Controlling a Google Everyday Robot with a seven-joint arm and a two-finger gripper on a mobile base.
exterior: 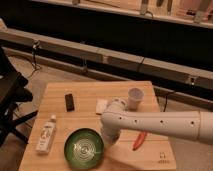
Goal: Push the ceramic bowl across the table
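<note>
The ceramic bowl (83, 148), green and glossy with pale rings at its centre, sits near the front edge of the light wooden table (85, 92), left of centre. My white arm reaches in from the right across the table. Its end bends down right beside the bowl's right rim. My gripper (108, 138) is at that rim, mostly hidden under the arm's wrist.
A white bottle (46, 134) lies at the front left. A small black block (69, 102) stands at the back left. A white cup (134, 98) and a pale flat item (102, 105) are at the back. An orange-red thing (140, 140) lies under the arm. A dark chair (11, 95) stands left of the table.
</note>
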